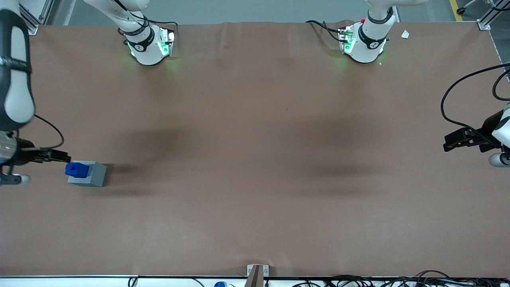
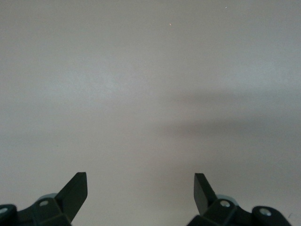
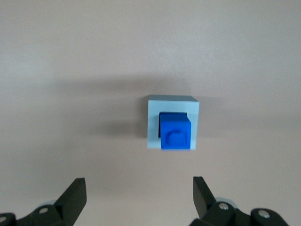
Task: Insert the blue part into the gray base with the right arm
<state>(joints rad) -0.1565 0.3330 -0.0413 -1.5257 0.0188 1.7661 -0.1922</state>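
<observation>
The blue part (image 1: 77,169) sits in the recess of the gray base (image 1: 93,176), with its upper half standing out above the base's top face. Both stand on the brown table at the working arm's end. The right wrist view looks down on the blue part (image 3: 175,132) in the gray base (image 3: 153,123). My right gripper (image 3: 139,188) is open and empty, raised above the table and apart from the base. In the front view the gripper (image 1: 10,165) is at the picture's edge, beside the base.
The two arm bases (image 1: 149,46) (image 1: 364,44) stand at the table's edge farthest from the front camera. A small white scrap (image 1: 405,34) lies near the parked arm's base. Cables (image 1: 358,281) run along the table's nearest edge.
</observation>
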